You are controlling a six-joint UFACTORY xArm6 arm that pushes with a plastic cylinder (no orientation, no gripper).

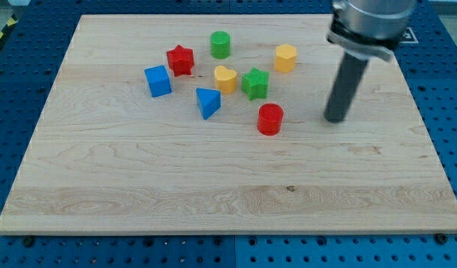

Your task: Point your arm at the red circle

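On the pale wooden board (213, 193), the blue cube (158, 80) lay nearest the left edge, followed by the red star (181, 59) and blue triangular block (208, 102). The red circle (270, 118), a short red cylinder, sat centrally, just below the green star (254, 83). My tip (335, 119), which held nothing and touched nothing, stood near its right side. Risk: overshooting leftward would displace the cylinder. The arm's upper section was cropped at the top edge.

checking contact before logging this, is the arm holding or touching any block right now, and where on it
Nothing is held. My tip stands on bare board to the view's right of the red circle, apart from it and touching no block.
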